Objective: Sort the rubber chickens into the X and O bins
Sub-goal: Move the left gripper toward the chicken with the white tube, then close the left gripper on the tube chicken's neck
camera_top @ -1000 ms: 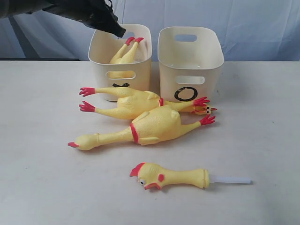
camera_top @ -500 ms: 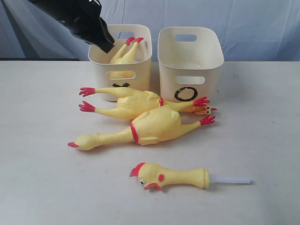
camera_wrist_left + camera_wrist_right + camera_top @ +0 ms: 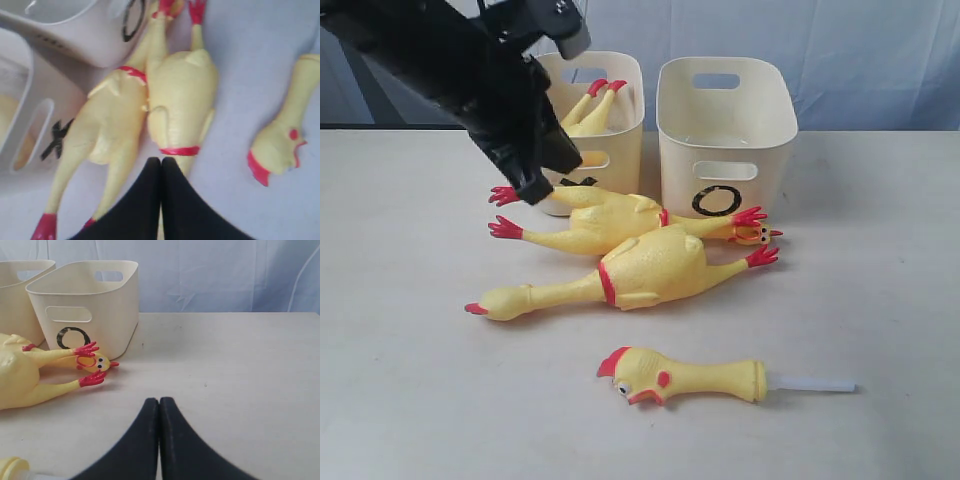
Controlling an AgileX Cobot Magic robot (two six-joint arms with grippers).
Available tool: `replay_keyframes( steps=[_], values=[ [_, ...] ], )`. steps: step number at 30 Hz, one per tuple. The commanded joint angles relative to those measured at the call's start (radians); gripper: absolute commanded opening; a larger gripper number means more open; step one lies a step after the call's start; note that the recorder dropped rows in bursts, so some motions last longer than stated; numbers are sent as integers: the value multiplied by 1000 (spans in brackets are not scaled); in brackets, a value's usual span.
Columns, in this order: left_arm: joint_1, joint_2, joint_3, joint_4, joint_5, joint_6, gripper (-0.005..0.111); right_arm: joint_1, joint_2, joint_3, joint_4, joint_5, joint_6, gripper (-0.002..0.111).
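Left wrist view: left pincer (image 3: 161, 165) clenched, tips together, nothing in it. Just ahead of the tips two long chickens lie on the table (image 3: 240, 365), touching, head-to-tail: rear chicken (image 3: 107, 125), front chicken (image 3: 182, 95). Head-and-neck piece (image 3: 280, 142) lies beyond the front one, apart. X bin (image 3: 62, 115) just past the rear one, O bin (image 3: 85, 42) beside it. Third chicken (image 3: 582, 112) feet-up in the X bin. Right pincer (image 3: 159, 402) clenched empty, well apart from the chickens.

The left hand (image 3: 534, 188) hides the front left corner of the X bin (image 3: 625, 140), whose mark shows only in scraps. The chicken in that bin (image 3: 580, 118) shows legs and part of its body. The left wrist view is blurred and crops the head-and-neck piece (image 3: 282, 140).
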Motion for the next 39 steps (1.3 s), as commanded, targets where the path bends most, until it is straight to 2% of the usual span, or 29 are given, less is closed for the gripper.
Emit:
replay_keyframes(
  steps=[1, 7, 12, 13, 14, 16, 17, 18, 19, 21, 26, 39],
  values=[
    [-129, -24, 70, -22, 9, 61, 0, 3, -6, 2, -3, -6, -1, 0],
    [-316, 7, 132, -20, -48, 115, 0, 3, -6, 2, -3, -6, -1, 0],
    [-408, 85, 140, -18, -81, 115, 0, 3, -6, 2, -3, -6, -1, 0],
    [-434, 123, 140, -7, -95, 113, 3, 3, -6, 2, -3, -6, -1, 0],
    [-441, 139, 140, 4, -102, 112, 7, 3, -6, 2, -3, -6, -1, 0],
    [-450, 194, 140, 3, -115, 112, 21, 3, -6, 2, -3, -6, -1, 0],
    [-450, 231, 140, 5, -123, 112, 35, 3, -6, 2, -3, -6, -1, 0],
    [-450, 248, 140, 5, -131, 112, 40, 3, -6, 2, -3, -6, -1, 0],
    [-450, 275, 140, 5, -166, 112, 49, 3, -6, 2, -3, -6, -1, 0],
    [-450, 302, 140, 5, -225, 111, 56, 3, -6, 2, -3, -6, -1, 0],
    [-448, 335, 140, 8, -336, 103, 56, 3, -6, 2, -1, -6, -1, 0],
    [-448, 405, 140, -8, -416, 103, 56, 3, -6, 2, -1, -6, -1, 0]
  ],
)
